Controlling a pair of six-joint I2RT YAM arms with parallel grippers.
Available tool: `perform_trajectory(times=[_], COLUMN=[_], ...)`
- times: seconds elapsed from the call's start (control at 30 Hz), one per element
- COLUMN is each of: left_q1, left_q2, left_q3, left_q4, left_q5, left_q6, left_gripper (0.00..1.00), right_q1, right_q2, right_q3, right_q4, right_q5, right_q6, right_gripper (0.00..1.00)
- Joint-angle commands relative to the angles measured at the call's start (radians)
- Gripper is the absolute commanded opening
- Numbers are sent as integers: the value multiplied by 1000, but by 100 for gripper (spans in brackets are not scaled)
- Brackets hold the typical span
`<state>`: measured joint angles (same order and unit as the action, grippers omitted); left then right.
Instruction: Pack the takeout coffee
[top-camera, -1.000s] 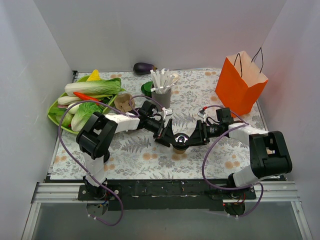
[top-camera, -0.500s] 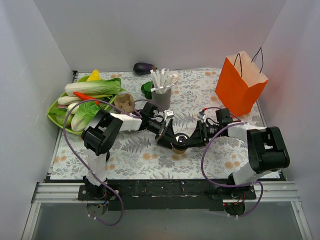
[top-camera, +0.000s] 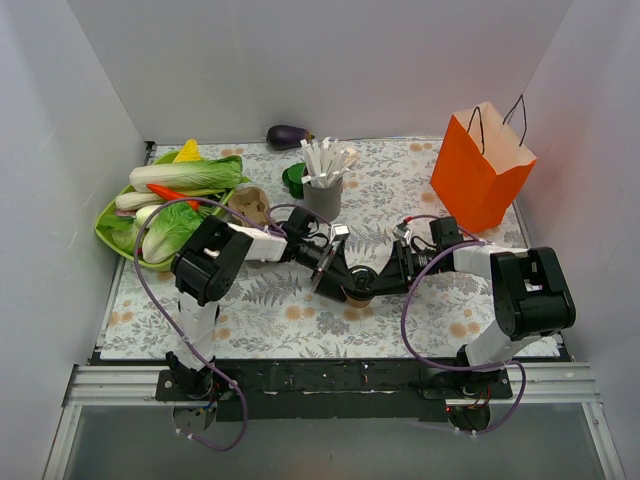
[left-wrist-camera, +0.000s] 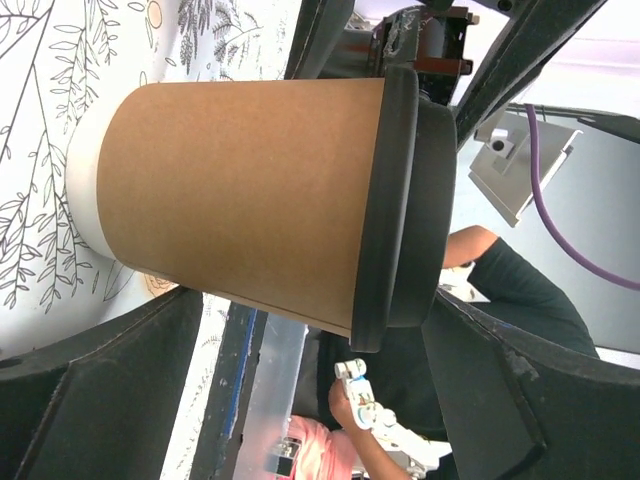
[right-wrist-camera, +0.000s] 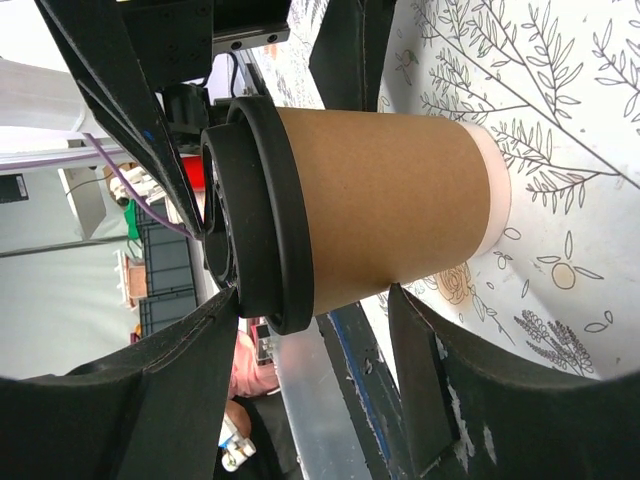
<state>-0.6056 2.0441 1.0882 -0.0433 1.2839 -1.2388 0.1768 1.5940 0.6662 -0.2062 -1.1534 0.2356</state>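
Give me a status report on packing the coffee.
Done: nothing is packed yet. The takeout coffee stands lidded on the table, well apart from the orange paper bag.
In hand: the left gripper and right gripper flank the cup, both open, and neither is lifting it.
Left: grasp the cup, carry it to the far right and lower it into the bag.
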Motion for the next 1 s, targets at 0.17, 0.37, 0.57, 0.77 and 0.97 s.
perform_trajectory(times=[0.17,0.37,0.57,0.77,0.97], left_q1=[23,27,26,29,33], left_q2=[137,153,50,-16,-16], left_q3=[-43,-47,-65,-114,-108], left_q4=[138,207,220,397,419], left_q5=[-132,-92,-54,2,-12], left_q6=[-37,-100,-71,-217,-255], left_gripper=[84,84,87,89,89], right_q1=[-5,-5,-7,-8,-7], right_q2=[116,147,80,58,98], right_q3=[65,98,174,148,156], right_q4=[11,11,16,114,160], right_q5=[279,261,126,37,26], right_q6=[-102,-108,-139,-16,22], right_gripper=[65,65,71,89,93])
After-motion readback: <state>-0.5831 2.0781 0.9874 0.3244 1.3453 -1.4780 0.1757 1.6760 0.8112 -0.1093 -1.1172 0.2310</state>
